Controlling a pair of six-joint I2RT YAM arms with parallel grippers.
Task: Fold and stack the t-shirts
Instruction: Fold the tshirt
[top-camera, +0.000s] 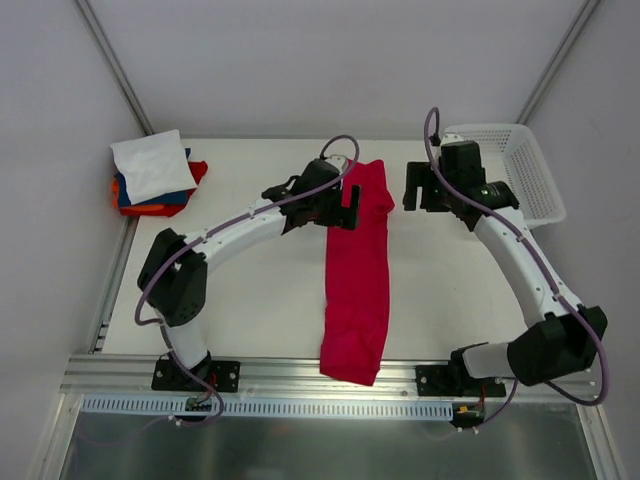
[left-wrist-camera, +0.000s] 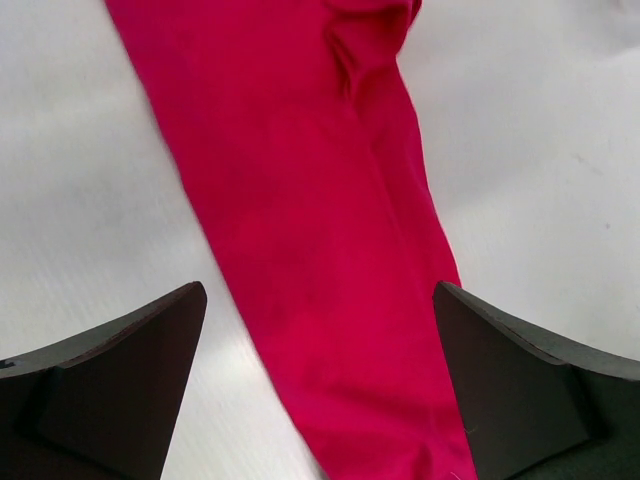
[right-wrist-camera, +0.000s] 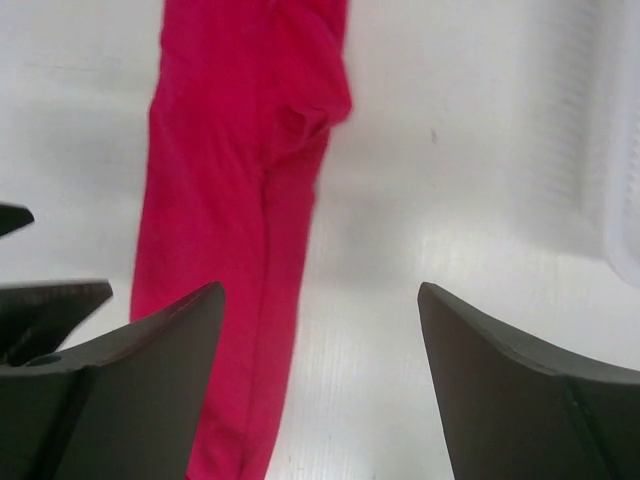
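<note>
On the table (top-camera: 250, 310), between my two arms, the crimson t-shirt (top-camera: 357, 280) lay folded into one long narrow strip. Its long axis ran from the far side straight back toward my bases, and its near end drooped over the table's front edge. My left gripper (top-camera: 347, 208) hung over the far end of that strip, at its left margin, fingers spread wide and pinching nothing. My right gripper (top-camera: 418, 190) stood just off the strip's right side over bare table, also spread and empty. The cloth therefore lay to its left, and the left arm was plainly the nearer. I judged that the next fold had to bring one end of the strip along its length, so both tools would need to meet the same short edge.

Only the top camera showed the draped near end, the stack of folded t-shirts (top-camera: 155, 178) at the far left corner with a white one uppermost, and the white mesh basket (top-camera: 515, 165) at the far right. The left wrist camera showed the strip crossing diagonally beneath my open fingers, with a puckered crease near its far end. The right wrist camera showed that pucker from the side, and the bare table between the cloth and my fingers.
</note>
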